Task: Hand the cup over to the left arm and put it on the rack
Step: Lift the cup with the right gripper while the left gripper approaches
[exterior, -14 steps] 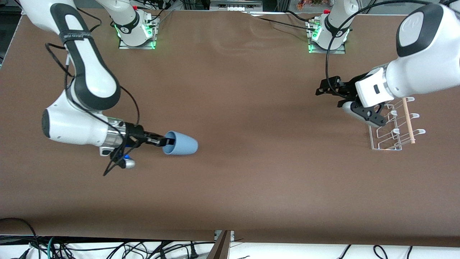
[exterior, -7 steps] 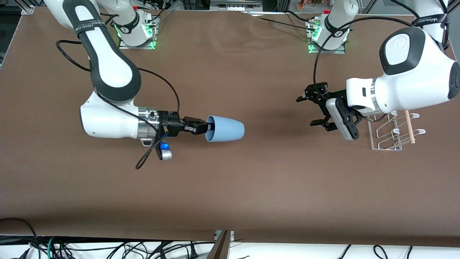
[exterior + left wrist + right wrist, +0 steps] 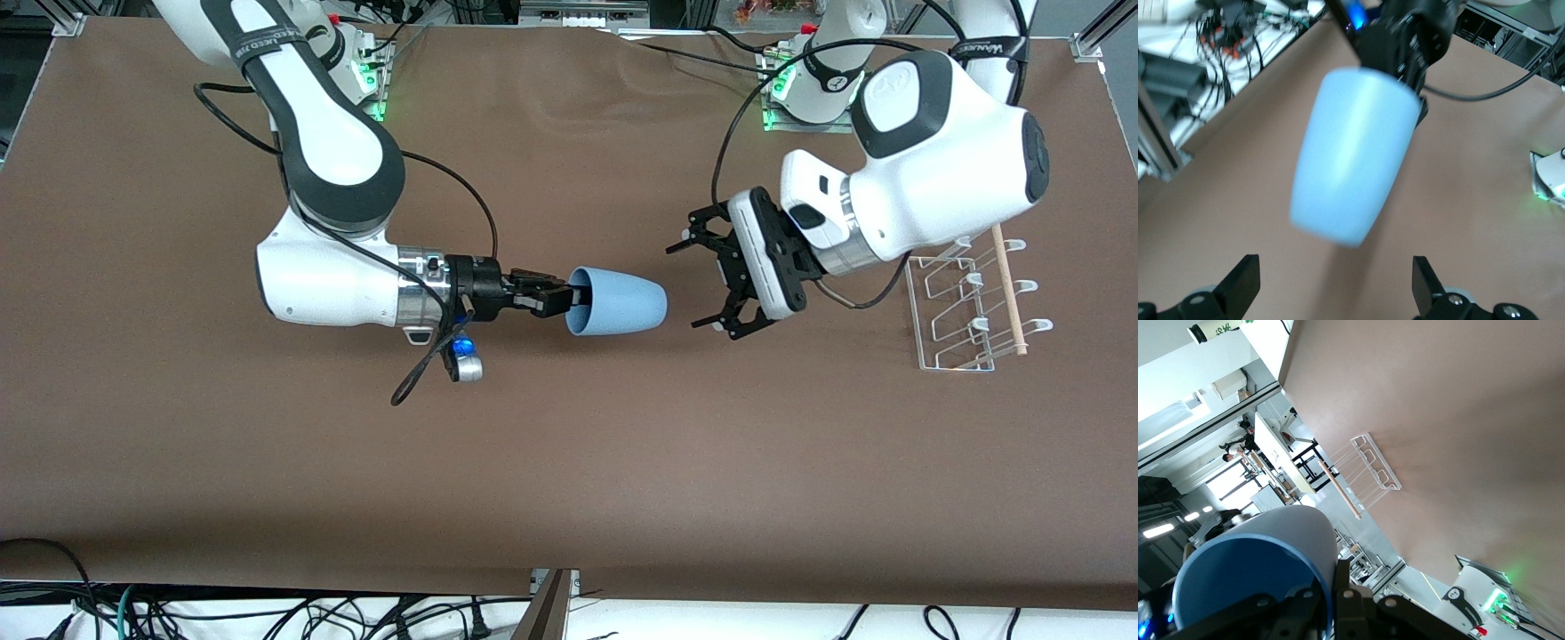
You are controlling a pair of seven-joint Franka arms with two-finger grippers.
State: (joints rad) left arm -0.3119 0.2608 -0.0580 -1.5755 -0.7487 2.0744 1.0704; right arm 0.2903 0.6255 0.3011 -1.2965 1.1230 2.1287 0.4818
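Note:
The light-blue cup (image 3: 618,301) hangs on its side over the middle of the table, base toward the left arm. My right gripper (image 3: 564,300) is shut on the cup's rim, one finger inside and one outside; the rim shows in the right wrist view (image 3: 1258,570). My left gripper (image 3: 707,284) is open and empty, its fingers spread just past the cup's base without touching it. In the left wrist view the cup (image 3: 1351,160) fills the middle, ahead of the spread fingertips (image 3: 1245,283). The white wire rack (image 3: 965,307) with its wooden dowel (image 3: 1007,289) stands at the left arm's end of the table.
The brown table (image 3: 569,462) stretches wide toward the front camera. The two arm bases (image 3: 342,76) stand along the edge farthest from the front camera. Cables hang below the table's near edge (image 3: 267,613). The rack also shows in the right wrist view (image 3: 1371,463).
My right gripper has carried the cup from the right arm's end toward the table's middle. My left gripper has moved away from the rack toward the cup and turned to face it.

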